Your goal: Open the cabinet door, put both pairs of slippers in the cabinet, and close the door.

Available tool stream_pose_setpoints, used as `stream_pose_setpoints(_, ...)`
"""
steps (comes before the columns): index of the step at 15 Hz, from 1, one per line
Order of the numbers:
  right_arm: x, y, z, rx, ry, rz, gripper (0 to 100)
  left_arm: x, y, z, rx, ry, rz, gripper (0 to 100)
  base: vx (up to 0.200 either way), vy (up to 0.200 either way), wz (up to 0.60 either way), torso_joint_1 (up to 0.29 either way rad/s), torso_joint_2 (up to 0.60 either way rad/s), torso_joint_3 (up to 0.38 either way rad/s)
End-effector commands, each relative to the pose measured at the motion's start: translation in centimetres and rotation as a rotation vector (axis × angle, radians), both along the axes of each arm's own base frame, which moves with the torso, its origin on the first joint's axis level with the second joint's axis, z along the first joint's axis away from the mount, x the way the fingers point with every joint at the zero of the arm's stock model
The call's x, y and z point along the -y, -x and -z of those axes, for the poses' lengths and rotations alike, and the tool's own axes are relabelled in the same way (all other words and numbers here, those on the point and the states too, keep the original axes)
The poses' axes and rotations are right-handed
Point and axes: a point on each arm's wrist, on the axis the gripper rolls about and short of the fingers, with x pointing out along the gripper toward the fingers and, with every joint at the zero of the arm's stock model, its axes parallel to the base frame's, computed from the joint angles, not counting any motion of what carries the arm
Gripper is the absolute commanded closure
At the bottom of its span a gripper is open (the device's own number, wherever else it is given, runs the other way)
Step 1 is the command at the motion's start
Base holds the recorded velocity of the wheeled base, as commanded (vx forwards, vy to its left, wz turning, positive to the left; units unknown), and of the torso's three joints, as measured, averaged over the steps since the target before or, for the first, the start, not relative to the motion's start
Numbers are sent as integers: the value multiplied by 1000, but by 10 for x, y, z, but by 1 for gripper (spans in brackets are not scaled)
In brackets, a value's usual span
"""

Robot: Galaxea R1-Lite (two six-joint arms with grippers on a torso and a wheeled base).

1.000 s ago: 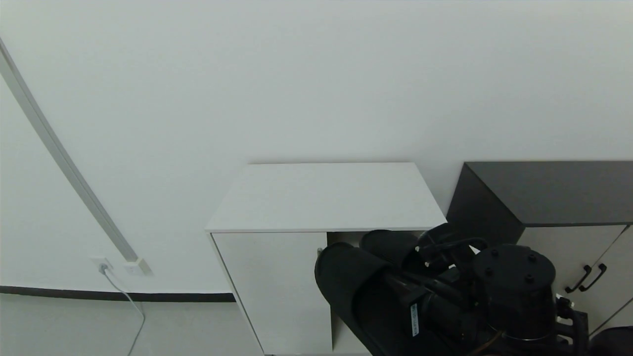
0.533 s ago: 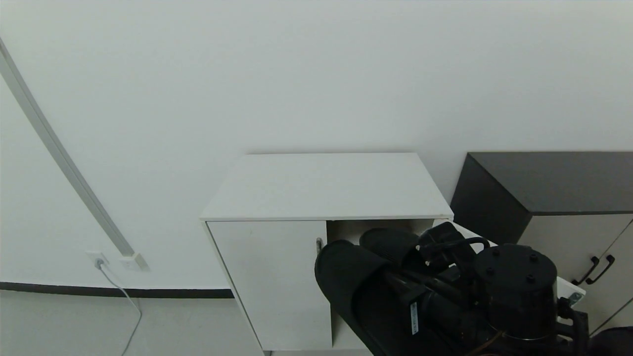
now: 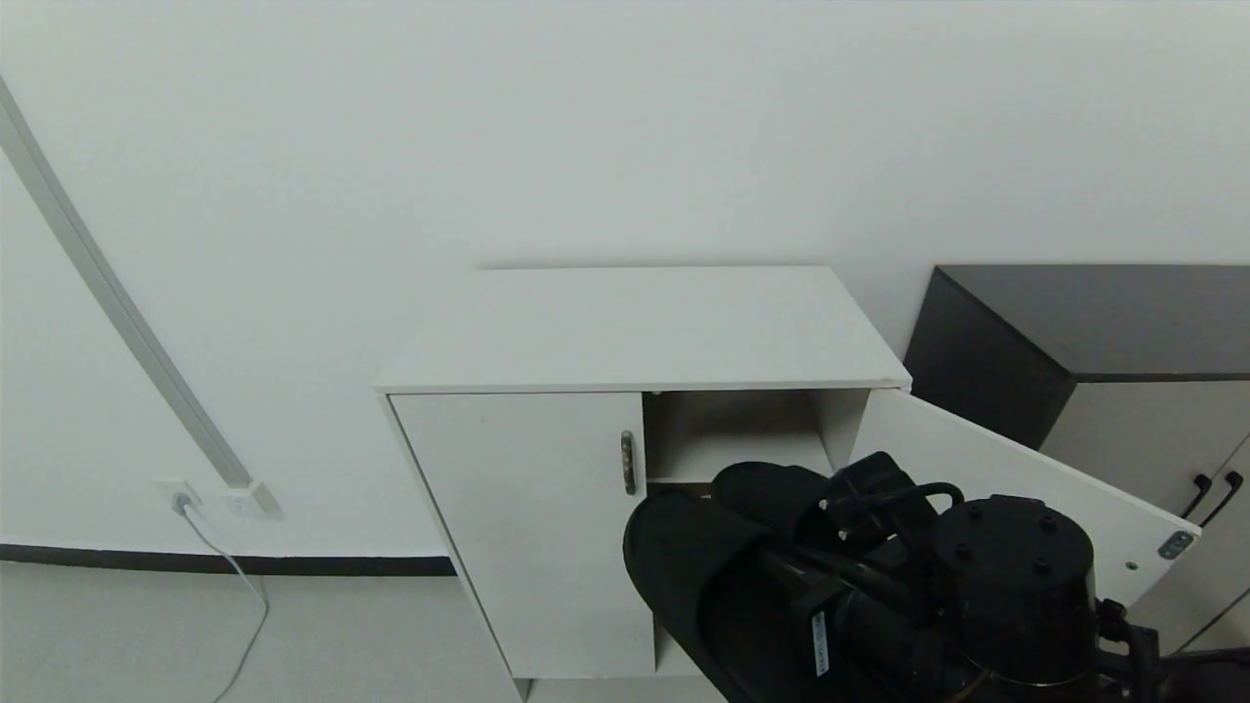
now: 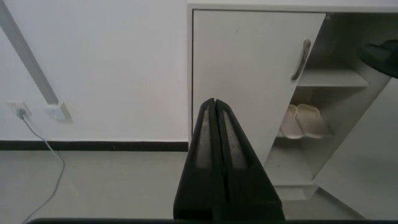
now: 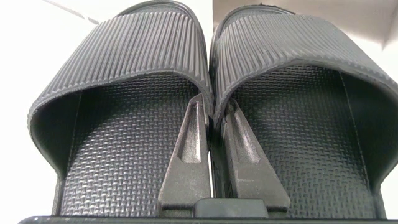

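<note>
A white two-door cabinet stands against a pale wall, with a dark-topped grey cabinet just beside it on the robot's right. Its right door is swung wide open and its left door is shut.

In the head view, a pair of black ribbed rubber slippers is held up in front of the open half, toes toward the cabinet, below an inner shelf. The right arm covers the lower compartments there. The left wrist view looks into them from the side: a pair of cream slippers lies side by side on a lower shelf, soles down.

The right wrist view gives the grasp on the black pair. The right gripper reaches between the two straps, and its fingers are pinched onto the slippers' touching inner edges.

The left gripper hangs low off the cabinet's left front, its fingers pressed flat together with nothing between them.

A slim metal handle sits upright on the shut door's inner edge. A wall socket with a grey cable is to the left.
</note>
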Motion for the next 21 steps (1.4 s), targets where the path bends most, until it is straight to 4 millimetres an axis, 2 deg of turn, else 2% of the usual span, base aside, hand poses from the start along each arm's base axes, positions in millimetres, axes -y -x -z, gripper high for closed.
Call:
stream_pose_setpoints(1,-2,-1,4,-7,8,-1,100,0,0,0,0,0,0,100,0,0,0,-232,554,325)
stream_pose_setpoints(4,0,-2,4,-8,7,7,100,0,0,0,0,0,0,100,0,0,0,-220,540,317)
stream_pose_setpoints(12,1,-20,21,-23,52,84,100,0,0,0,-1,0,0,100,0,0,0,-184,503,317)
stream_pose_setpoints(14,-7,-37,24,4,60,181,100,0,0,0,0,0,0,100,0,0,0,-146,476,317)
stream_pose_setpoints(15,-20,-53,34,24,103,314,100,0,0,0,0,0,0,100,0,0,0,-144,486,320)
stream_pose_setpoints(16,-27,-61,41,26,101,363,100,0,0,0,0,0,0,100,0,0,0,-134,466,334)
stream_pose_setpoints(19,-37,-75,53,-8,121,420,100,0,0,0,0,0,0,100,0,0,0,-82,334,248)
stream_pose_setpoints(21,-35,-80,48,-32,115,476,100,0,0,0,0,0,0,100,0,0,0,-27,90,63)
